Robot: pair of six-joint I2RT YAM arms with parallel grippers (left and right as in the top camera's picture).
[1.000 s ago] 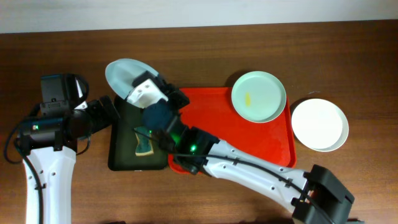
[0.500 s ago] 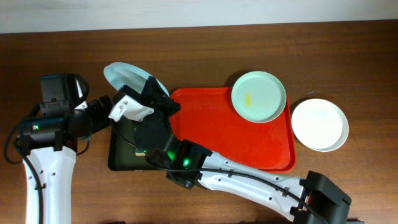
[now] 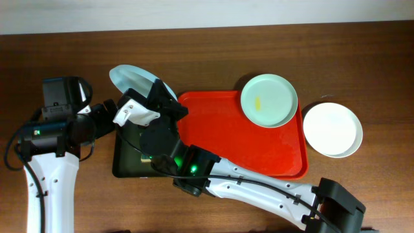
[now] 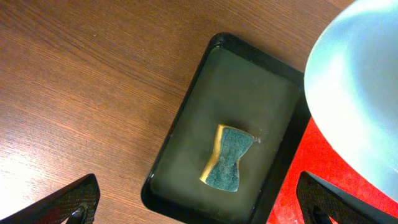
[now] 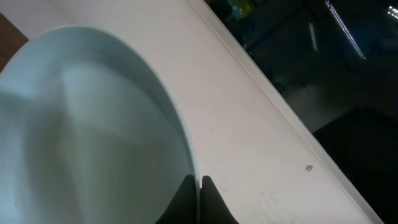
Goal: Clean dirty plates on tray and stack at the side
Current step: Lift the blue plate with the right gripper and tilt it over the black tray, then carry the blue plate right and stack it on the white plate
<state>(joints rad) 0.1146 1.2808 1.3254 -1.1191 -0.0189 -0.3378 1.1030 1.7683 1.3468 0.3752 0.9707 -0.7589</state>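
My right gripper (image 3: 152,89) is shut on the rim of a pale blue-green plate (image 3: 129,76), holding it tilted on edge above the far end of the dark green tray (image 3: 123,165). In the right wrist view its fingertips (image 5: 189,190) pinch the plate's (image 5: 81,130) edge. My left gripper (image 3: 108,116) hangs open and holds nothing, just left of that plate. From the left wrist, the left gripper (image 4: 199,208) spans the dark tray (image 4: 186,118), where a green-and-yellow sponge (image 4: 228,157) lies. A second pale plate (image 3: 269,100) with a yellow smear sits on the red tray (image 3: 259,152). A white plate (image 3: 332,129) rests on the table beside it.
The right arm (image 3: 246,181) stretches across the table's front and over the dark tray, hiding the sponge from above. A pale wall runs along the table's far edge. Brown wooden tabletop (image 3: 362,58) surrounds both trays.
The right arm swung left with the plate and tipped it further on edge, covering the sponge from above. It has held still for the last half second. The left arm has not moved.
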